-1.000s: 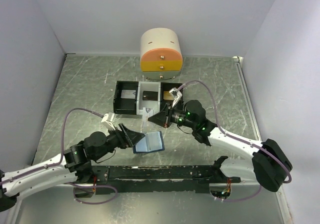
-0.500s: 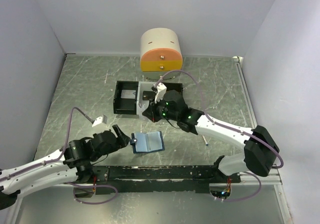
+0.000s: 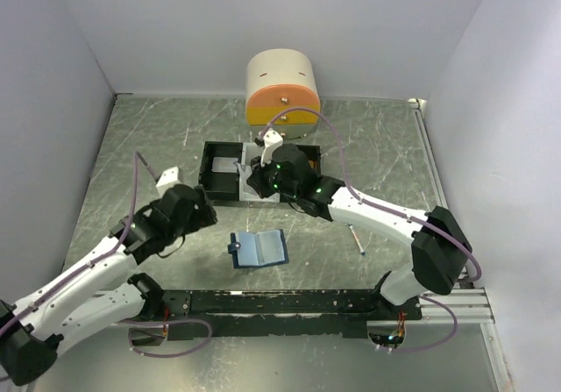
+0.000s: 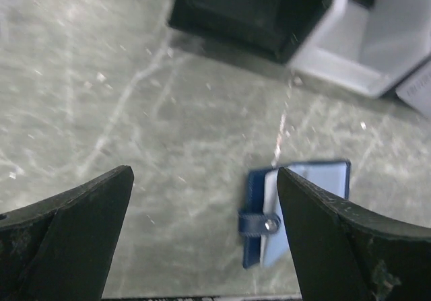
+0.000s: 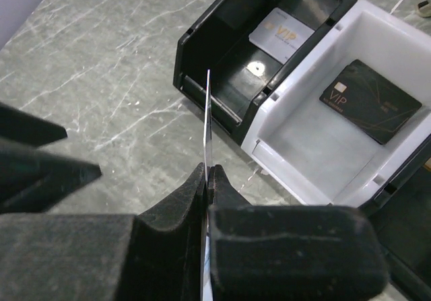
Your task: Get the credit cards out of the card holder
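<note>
- While the holder lies open on the table, its light blue inside faces up, and its clasp tab sits at its left edge in the top view.
- Holder position: front part of the table, forward of the tray, touching neither tool.
- Right tool: jaws pinched on one thin card, held on edge above the tray's near wall. The card's face is not visible.
- Left tool: jaws spread wide, holding nothing, raised off the table to the left of the holder.
- Tray contents: a white card lies flat in the black left compartment; a black card lies flat in the white middle compartment.
- Syringe: on the table, right of the holder, well apart.
- Drawer unit: behind the tray, at the back wall.
</note>
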You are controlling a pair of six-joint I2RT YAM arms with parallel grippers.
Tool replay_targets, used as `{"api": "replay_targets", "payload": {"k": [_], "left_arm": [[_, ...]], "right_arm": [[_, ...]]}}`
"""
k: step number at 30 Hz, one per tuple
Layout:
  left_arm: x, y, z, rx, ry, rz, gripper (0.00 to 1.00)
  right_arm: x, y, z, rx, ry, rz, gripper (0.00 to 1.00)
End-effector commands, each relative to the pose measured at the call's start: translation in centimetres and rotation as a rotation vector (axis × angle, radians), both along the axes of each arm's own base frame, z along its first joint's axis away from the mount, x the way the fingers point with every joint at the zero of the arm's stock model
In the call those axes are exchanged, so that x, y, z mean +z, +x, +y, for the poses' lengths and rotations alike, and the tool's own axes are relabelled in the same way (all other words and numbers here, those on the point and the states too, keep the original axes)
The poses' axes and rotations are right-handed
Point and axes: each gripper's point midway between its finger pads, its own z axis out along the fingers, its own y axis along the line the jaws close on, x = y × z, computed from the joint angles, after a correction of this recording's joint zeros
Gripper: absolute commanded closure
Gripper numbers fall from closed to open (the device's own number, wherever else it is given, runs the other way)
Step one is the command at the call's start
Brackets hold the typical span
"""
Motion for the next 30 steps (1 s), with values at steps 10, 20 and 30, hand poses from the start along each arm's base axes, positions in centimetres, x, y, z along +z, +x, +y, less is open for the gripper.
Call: {"api": "replay_targets", "payload": {"k": [10,20,30], "left_arm": [[7.0,8.4,12.2,0.076,0.092,-0.075,0.01],[4.7,8.8,15.9,0.179,0.013,-0.109,0.03],[6.3,7.0,17.2,0.280,0.064,-0.191,0.02]], "right_arm": [[2.9,1.9,1.3,-0.014,-0.002,-0.066,1.00],[2.9,4.5,3.6,0.009,-0.082,-0.103,1.00],[1.0,7.2,7.3,0.027,-0.204,-0.144,1.00]]}}
